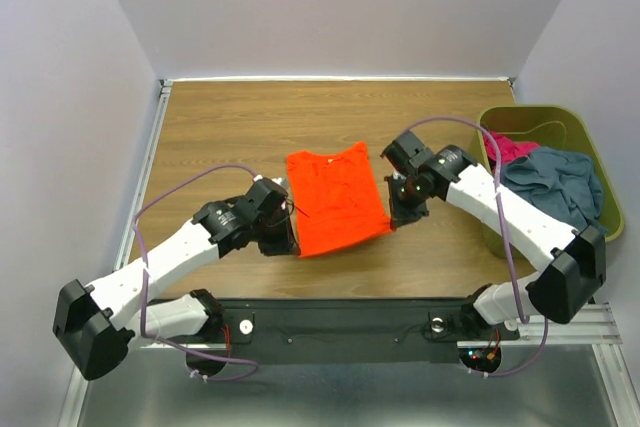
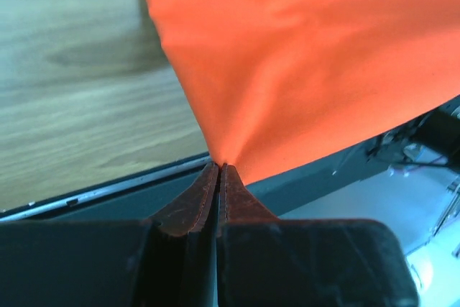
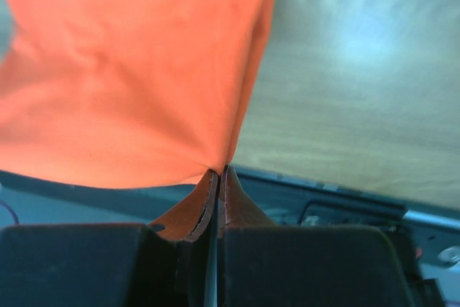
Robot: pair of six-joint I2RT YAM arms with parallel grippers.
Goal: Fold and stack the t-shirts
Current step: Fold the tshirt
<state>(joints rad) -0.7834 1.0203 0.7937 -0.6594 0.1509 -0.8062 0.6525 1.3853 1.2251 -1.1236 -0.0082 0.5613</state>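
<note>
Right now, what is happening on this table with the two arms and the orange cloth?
Both arms are handling the orange t-shirt, which is spread on the wooden table. The left gripper has its jaws shut on the shirt's near left corner, and the right gripper has its jaws shut on the near right corner. A blue-grey t-shirt and a pink t-shirt wait crumpled in the olive-green tub at the right.
</note>
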